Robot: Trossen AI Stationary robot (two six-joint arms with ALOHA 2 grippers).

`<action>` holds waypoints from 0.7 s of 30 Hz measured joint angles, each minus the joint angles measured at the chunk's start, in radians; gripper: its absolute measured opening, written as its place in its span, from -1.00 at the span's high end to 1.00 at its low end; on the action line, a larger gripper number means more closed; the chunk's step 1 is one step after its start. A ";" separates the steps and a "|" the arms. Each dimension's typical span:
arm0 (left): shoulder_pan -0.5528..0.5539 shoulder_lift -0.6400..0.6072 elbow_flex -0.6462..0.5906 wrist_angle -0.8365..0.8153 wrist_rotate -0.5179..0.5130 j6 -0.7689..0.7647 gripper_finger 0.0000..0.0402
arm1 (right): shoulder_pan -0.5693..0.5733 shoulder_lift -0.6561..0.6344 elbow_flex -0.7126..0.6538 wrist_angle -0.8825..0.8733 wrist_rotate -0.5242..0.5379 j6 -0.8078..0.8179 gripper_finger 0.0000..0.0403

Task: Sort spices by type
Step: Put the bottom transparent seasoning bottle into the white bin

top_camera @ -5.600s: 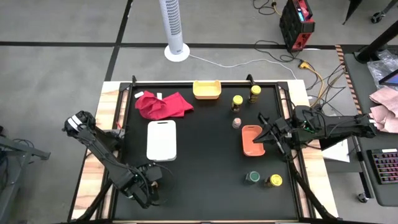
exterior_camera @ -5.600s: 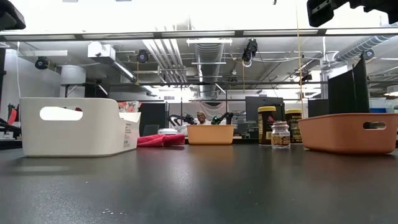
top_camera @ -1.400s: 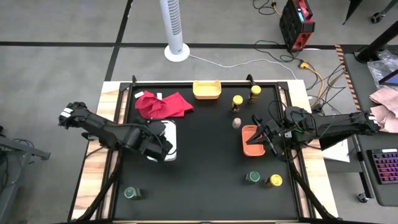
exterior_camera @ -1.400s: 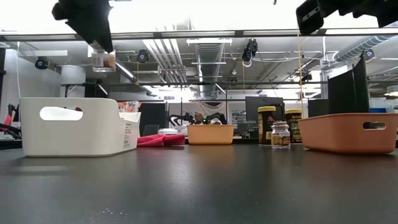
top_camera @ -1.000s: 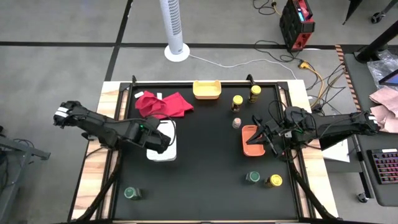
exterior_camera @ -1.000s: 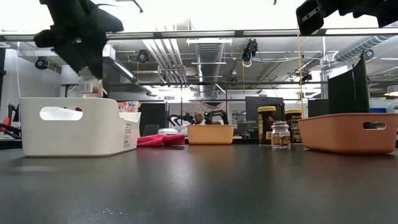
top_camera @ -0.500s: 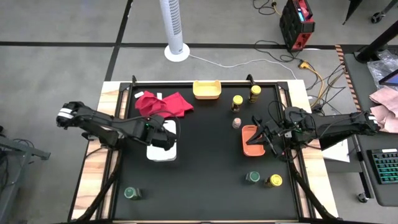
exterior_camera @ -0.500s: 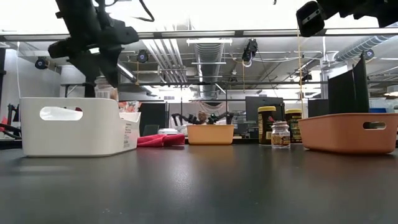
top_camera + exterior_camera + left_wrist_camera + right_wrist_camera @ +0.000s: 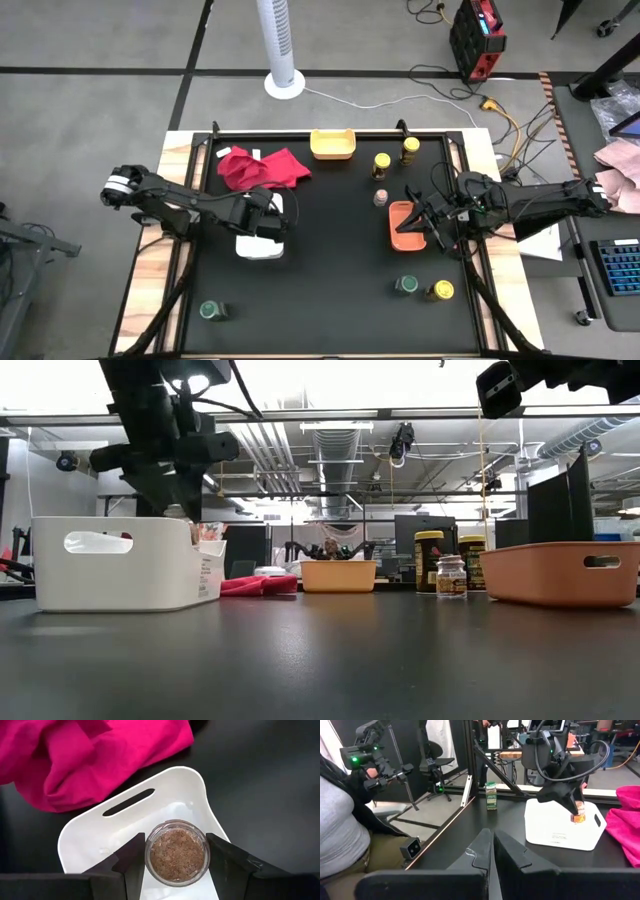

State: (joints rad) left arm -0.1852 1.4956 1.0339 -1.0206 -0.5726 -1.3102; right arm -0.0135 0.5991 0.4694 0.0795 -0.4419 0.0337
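My left gripper [image 9: 268,215] hangs over the white tray [image 9: 250,243], shut on a pinkish-brown spice jar [image 9: 176,855]. In the low view the jar [image 9: 178,512] is level with the tray's rim. Another pinkish jar [image 9: 380,197], two yellow jars [image 9: 381,163] [image 9: 410,150], a green-lidded jar [image 9: 405,285] and a yellow jar [image 9: 439,291] stand on the right half. One green-lidded jar [image 9: 211,311] stands near the front left corner. My right gripper [image 9: 425,222] waits shut above the orange tray [image 9: 400,238]. My left gripper pinches the jar's round side wall [image 9: 148,855] between its two fingers, one on each side. The fingers [image 9: 131,862] come slanting down from above, from the table's left. The jar stays upright, lifted clear, over the white tray's far end [image 9: 165,785].
A red cloth [image 9: 262,168] lies just beyond the white tray. A yellow tray [image 9: 332,144] sits at the far edge. The middle of the black table [image 9: 330,260] is bare. A person [image 9: 340,835] stands beyond the table's left side.
My left gripper, still shut on the pinkish-brown jar, has sunk toward the white tray and shifted a little toward the table's right. The jar has come down from well above the tray to about its rim.
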 joint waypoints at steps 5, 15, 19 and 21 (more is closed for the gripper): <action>0.008 0.000 -0.027 0.021 0.027 0.000 0.18 | 0.000 0.000 0.000 0.000 0.000 -0.005 0.94; 0.062 0.000 -0.057 0.103 0.080 0.091 0.18 | 0.000 0.000 0.000 0.000 0.000 -0.001 0.94; 0.089 0.000 -0.061 0.112 0.086 0.126 0.18 | 0.000 0.000 0.000 0.000 0.000 -0.001 0.94; 0.092 0.000 -0.067 0.112 0.086 0.133 0.18 | 0.000 0.000 0.000 0.000 0.000 -0.001 0.94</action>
State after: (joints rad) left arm -0.0933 1.4952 0.9673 -0.9085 -0.4861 -1.1772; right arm -0.0135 0.5991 0.4694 0.0792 -0.4419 0.0330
